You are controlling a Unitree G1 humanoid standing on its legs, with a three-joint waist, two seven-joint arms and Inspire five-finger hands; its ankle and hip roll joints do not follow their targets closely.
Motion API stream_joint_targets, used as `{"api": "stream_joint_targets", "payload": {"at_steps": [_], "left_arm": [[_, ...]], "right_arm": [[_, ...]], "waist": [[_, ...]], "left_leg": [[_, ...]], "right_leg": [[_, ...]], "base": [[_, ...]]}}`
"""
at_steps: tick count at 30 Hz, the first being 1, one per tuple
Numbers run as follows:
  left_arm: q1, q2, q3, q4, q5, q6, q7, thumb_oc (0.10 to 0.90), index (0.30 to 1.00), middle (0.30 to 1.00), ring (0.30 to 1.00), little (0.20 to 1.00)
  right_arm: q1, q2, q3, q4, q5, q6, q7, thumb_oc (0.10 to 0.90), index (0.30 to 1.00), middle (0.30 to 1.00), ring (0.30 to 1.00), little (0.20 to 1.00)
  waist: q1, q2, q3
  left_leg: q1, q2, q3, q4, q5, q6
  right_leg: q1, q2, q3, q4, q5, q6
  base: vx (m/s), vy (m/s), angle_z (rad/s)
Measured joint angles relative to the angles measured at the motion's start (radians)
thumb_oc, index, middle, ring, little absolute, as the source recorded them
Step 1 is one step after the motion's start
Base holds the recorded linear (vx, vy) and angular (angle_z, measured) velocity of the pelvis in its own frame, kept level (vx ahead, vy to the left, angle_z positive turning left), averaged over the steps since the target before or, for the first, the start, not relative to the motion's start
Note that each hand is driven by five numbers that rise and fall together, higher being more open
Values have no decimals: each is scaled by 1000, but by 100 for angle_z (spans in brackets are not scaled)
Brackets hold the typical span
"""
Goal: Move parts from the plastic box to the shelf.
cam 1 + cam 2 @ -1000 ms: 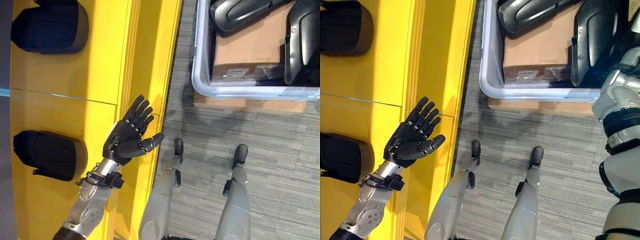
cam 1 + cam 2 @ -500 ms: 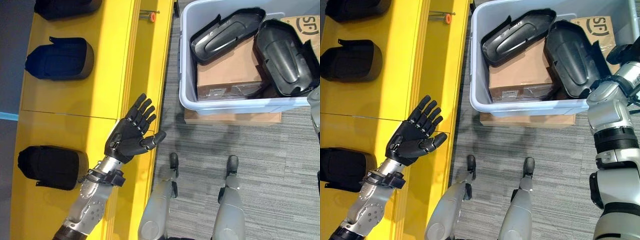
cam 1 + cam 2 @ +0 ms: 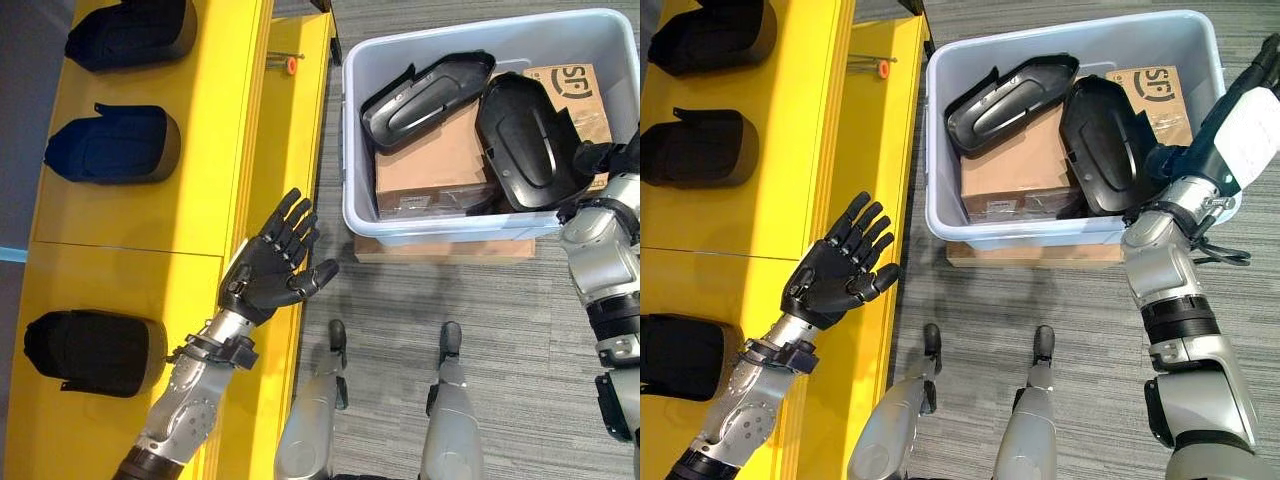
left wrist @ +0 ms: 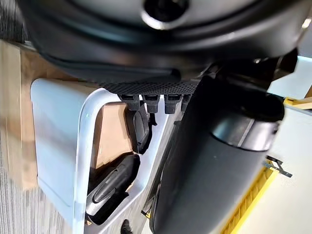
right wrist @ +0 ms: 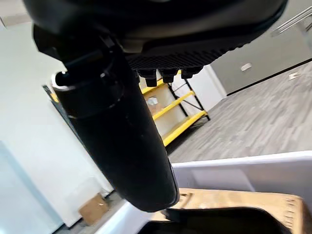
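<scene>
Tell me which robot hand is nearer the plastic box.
Right. The right robot hand is at the plastic box, by a black part inside. The left robot hand is open over the yellow shelf, apart from it.

A yellow shelf (image 3: 210, 130) carries 3 dark parts (image 3: 112, 145) spaced along it and a small orange-tipped item (image 3: 290, 65) near its far edge, while the grey carpeted floor (image 3: 520, 330) beside it bears flat cardboard (image 3: 440, 248) under the plastic box (image 3: 450, 225).

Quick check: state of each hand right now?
Left hand: open, empty, fingers spread over the yellow shelf.
Right hand: at the plastic box rim, open.
</scene>
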Motion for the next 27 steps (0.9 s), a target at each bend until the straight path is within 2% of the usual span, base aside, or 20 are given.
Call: {"api": "stream_joint_targets", "payload": {"at_steps": [7,9,14,18,20,24,27], "left_arm": [[0,-10,3,0,6,7,16,900,1000,1000,1000,1000],[4,-30,17,0,6,9,18,900,1000,1000,1000,1000],[4,-31,25,2,6,16,37,900,1000,1000,1000,1000],[11,-35,29,1,16,20,42,900,1000,1000,1000,1000],[11,-43,32,1,16,20,43,900,1000,1000,1000,1000],[11,-80,31,9,37,22,56,900,1000,1000,1000,1000],[11,-98,32,10,44,23,57,900,1000,1000,1000,1000]], "right_arm": [[15,13,0,-45,-37,-37,23,900,1000,1000,1000,1000],[41,13,-1,-109,-47,-51,32,900,1000,1000,1000,1000],[90,44,-1,-232,-64,-129,55,900,1000,1000,1000,1000],[122,126,10,-396,-21,-200,125,900,1000,1000,1000,1000],[122,132,12,-419,-1,-200,146,900,1000,1000,1000,1000],[121,166,57,-475,38,-197,261,900,1000,1000,1000,1000],[120,175,125,-473,87,-148,349,900,1000,1000,1000,1000]], "waist": [[0,0,0],[-3,0,0],[-11,-1,1],[-27,-1,1],[-27,-1,0],[-27,-1,0],[-22,-1,0]], "left_leg": [[32,11,-2,-23,4,-6],[33,11,-1,-23,3,-6],[42,11,-1,-24,2,-6],[51,11,4,-27,2,-6],[51,11,6,-27,2,-6],[64,11,12,-29,0,-4],[69,12,8,-26,-1,-4]], "right_leg": [[26,11,-8,-3,-4,-4],[26,12,-9,-3,-6,-6],[33,12,-8,-3,-6,-5],[37,12,2,-3,-11,-4],[37,12,3,-3,-11,-4],[42,12,6,3,-14,0],[44,12,4,18,-25,-5]], "base": [[17,2,0],[42,31,1],[9,31,0],[38,53,-3],[47,30,-4],[45,6,-4],[38,-30,6]]}}
